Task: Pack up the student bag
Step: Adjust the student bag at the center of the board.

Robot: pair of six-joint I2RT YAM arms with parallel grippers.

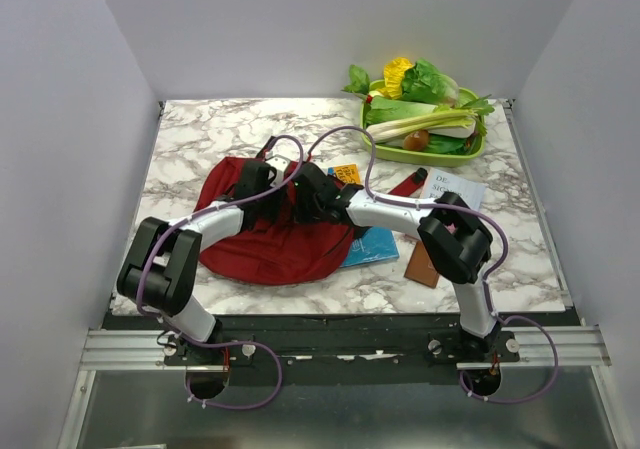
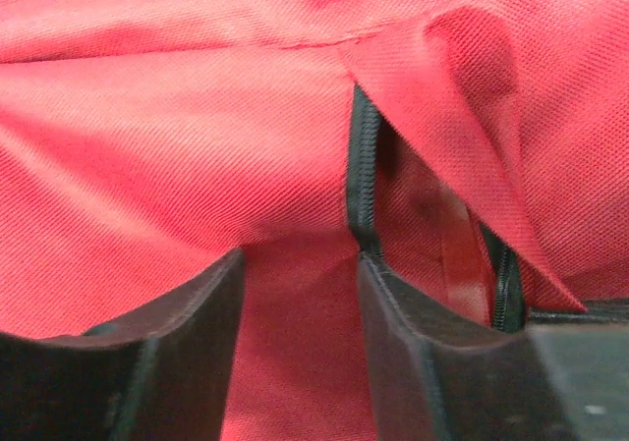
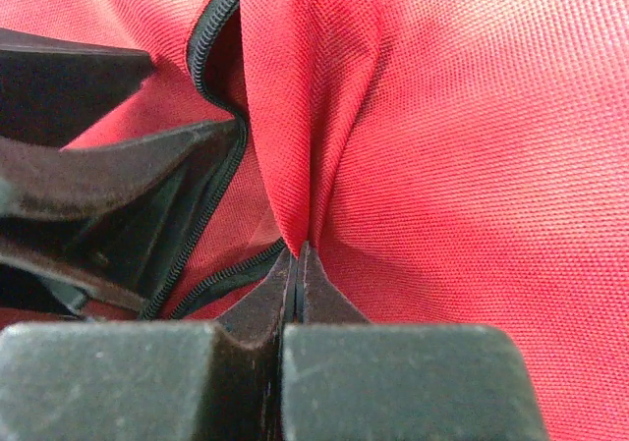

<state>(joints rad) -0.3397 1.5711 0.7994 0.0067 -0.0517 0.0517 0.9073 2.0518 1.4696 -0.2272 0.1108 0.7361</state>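
Red woven cloth, soft and slack: this is the student bag (image 1: 262, 244). It lies flat on the marble table (image 1: 190, 134), left of centre in the overhead view, with both my arms bent in over its upper right part.

Item, right jaws: closed tight on a raised fold of the bag's cloth, just beside the black zip (image 3: 211, 28). The zip stands parted in the upper left of that wrist view.

Item, left jaws: open and gripping nothing. The tips press onto the cloth with a ridge of red fabric between them, and the zip runs up from the right-hand tip.

Item, hazards, by my estimate:
- The pinched fold is thin and smooth and may slide out if I lift sharply; the mouth would then fall shut.
- My left tips sit close to the zip teeth and could snag there.
- A hard pull might drag the whole bag over the blue book (image 1: 372, 247) touching its lower right edge.

Item, appearance: dark red, creased and limp, with little inside to hold its shape as far as I can judge. The zip tape is black. A glossier red strip shows in the gap — what it is, I cannot tell.
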